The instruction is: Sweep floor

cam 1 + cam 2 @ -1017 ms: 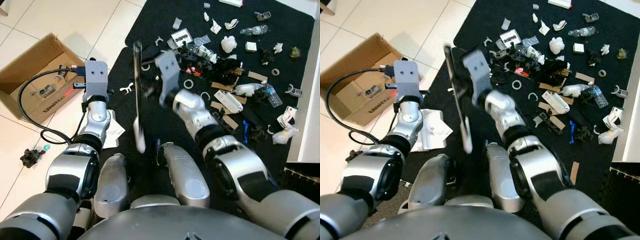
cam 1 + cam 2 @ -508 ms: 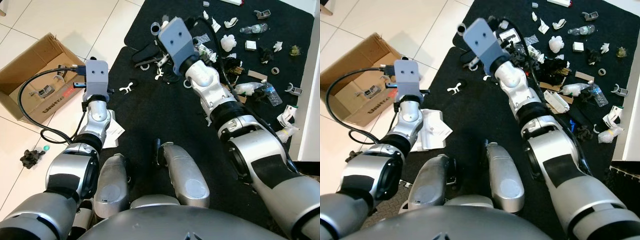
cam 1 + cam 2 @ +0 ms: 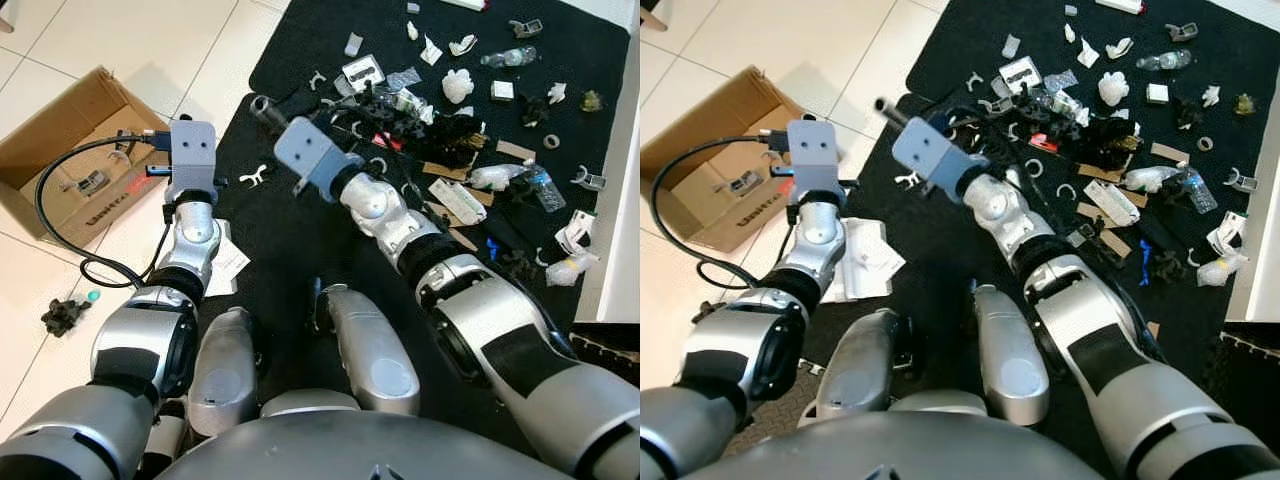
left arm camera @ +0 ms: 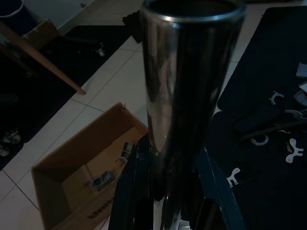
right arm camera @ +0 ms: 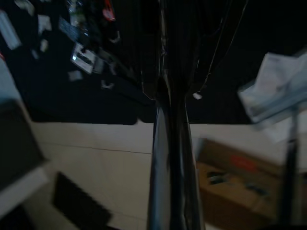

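Litter [image 3: 440,130] of paper scraps, white clips, bottles and dark bits lies scattered over a black rug [image 3: 290,240]. My right arm reaches over the rug's left part, its grey wrist block [image 3: 305,160] near the litter's left edge. The right gripper [image 5: 177,91] is shut on a dark shiny broom pole [image 5: 172,167], whose round end [image 3: 260,105] sticks out past the block. Over the rug's left edge, the left gripper [image 4: 175,167] is shut on an upright shiny metal tube [image 4: 192,72], under the left wrist block [image 3: 192,150].
An open cardboard box [image 3: 70,150] with small items sits on the pale tiles at left, and a black cable [image 3: 55,215] loops beside it. White paper [image 3: 228,265] lies by my left arm. A dark clump [image 3: 62,315] is on the tiles. A white edge [image 3: 625,200] borders the right.
My right arm swung the pole out over the litter, then drew back towards the rug's left side. The left arm has stayed where it was.
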You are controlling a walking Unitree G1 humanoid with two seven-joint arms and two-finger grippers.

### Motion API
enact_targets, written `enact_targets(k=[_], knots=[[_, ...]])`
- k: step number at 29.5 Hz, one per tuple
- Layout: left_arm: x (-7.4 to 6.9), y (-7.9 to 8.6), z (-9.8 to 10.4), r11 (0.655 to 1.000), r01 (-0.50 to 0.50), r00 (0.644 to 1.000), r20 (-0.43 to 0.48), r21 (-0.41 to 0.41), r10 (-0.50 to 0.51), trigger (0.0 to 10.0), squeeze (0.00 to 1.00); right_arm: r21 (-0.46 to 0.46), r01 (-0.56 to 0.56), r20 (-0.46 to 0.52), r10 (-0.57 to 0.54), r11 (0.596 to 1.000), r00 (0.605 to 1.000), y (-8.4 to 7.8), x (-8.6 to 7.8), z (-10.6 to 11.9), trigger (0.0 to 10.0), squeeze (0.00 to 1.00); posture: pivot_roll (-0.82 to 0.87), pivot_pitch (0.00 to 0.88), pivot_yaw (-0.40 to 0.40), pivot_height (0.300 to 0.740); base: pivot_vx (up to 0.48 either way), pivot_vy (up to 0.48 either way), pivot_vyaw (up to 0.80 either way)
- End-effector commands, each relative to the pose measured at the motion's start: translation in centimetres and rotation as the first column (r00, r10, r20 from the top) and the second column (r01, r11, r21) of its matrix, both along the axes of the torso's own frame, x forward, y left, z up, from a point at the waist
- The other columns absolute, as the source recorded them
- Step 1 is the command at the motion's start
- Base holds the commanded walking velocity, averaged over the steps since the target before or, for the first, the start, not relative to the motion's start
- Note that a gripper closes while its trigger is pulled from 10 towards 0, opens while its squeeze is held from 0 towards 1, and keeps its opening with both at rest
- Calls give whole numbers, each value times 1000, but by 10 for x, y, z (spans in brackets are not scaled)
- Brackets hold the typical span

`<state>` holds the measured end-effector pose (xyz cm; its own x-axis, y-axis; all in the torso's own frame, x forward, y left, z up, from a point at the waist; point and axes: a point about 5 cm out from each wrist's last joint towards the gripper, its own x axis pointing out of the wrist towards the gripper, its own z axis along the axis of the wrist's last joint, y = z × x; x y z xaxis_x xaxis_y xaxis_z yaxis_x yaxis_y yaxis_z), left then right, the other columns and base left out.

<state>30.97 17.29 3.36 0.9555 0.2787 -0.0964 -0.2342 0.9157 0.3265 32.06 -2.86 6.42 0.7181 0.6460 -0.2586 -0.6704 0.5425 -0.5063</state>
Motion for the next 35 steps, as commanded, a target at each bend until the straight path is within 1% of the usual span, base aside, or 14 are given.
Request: enact_targets(k=[1, 7, 13, 16, 17, 18, 19, 20, 21, 22, 23, 25, 29, 35], knots=[[-19, 10, -27, 999, -11, 987, -157, 47, 19, 10000, 0, -43, -103, -22, 103, 994, 994, 11, -13, -10, 10000, 0, -27, 167, -49, 740, 0, 0, 0], [-19, 10, -27, 999, -13, 987, -156, 47, 21, 10000, 0, -92, -120, -37, 117, 989, 992, 12, -18, -18, 10000, 0, -27, 167, -49, 740, 0, 0, 0], [-20, 11, -27, 999, -16, 988, -155, 47, 23, 10000, 0, -105, -9, -36, 6, 994, 999, -2, -11, -20, 10000, 0, -25, 170, -49, 740, 0, 0, 0], [-20, 11, -27, 999, -15, 988, -156, 47, 22, 10000, 0, -73, 17, -53, -21, 997, 998, -7, -7, -18, 10000, 0, -27, 169, -48, 740, 0, 0, 0], [-20, 11, -27, 999, -14, 987, -156, 48, 21, 10000, 0, 29, 37, -109, -33, 999, 993, -8, -4, -12, 10000, 0, -27, 169, -48, 740, 0, 0, 0], [-20, 11, -27, 999, -14, 987, -156, 48, 21, 10000, 0, 29, 37, -109, -33, 999, 993, -8, -4, -12, 10000, 0, -27, 169, -48, 740, 0, 0, 0], [-20, 11, -27, 999, -12, 987, -157, 48, 19, 10000, 0, 203, 81, -171, -46, 976, 984, -9, 2, -1, 10000, 0, -29, 168, -45, 740, 0, 0, 0], [-20, 11, -27, 999, -12, 987, -157, 48, 19, 10000, 0, 203, 81, -171, -46, 976, 984, -9, 2, -1, 10000, 0, -29, 168, -45, 740, 0, 0, 0], [-20, 11, -27, 999, -11, 987, -158, 48, 18, 10000, 0, 364, 119, -213, -42, 924, 976, -10, 8, 12, 10000, 0, -29, 168, -45, 740, 0, 0, 0], [-20, 11, -27, 999, -11, 987, -158, 48, 18, 10000, 0, 364, 119, -213, -42, 924, 976, -10, 8, 12, 10000, 0, -29, 168, -45, 740, 0, 0, 0], [-20, 11, -27, 999, -10, 987, -158, 49, 18, 10000, 0, 479, 148, -227, -41, 865, 973, -12, 14, 22, 10000, 0, -29, 168, -45, 740, 0, 0, 0], [-20, 11, -27, 999, -9, 987, -159, 50, 17, 10000, 0, 603, 196, -228, -69, 773, 971, -19, 22, 38, 10000, 0, -25, 165, -45, 740, 0, 0, 0], [-21, 11, -28, 999, -7, 987, -162, 52, 15, 10000, 0, 675, 223, -202, -115, 703, 973, -28, 29, 50, 10000, 0, -23, 154, -36, 740, 0, 0, 0], [-21, 11, -29, 998, 4, 986, -167, 61, 7, 10000, 0, 694, 210, -136, -160, 689, 978, -41, 31, 57, 10000, 0, -21, 132, -19, 740, 0, 0, 0]])
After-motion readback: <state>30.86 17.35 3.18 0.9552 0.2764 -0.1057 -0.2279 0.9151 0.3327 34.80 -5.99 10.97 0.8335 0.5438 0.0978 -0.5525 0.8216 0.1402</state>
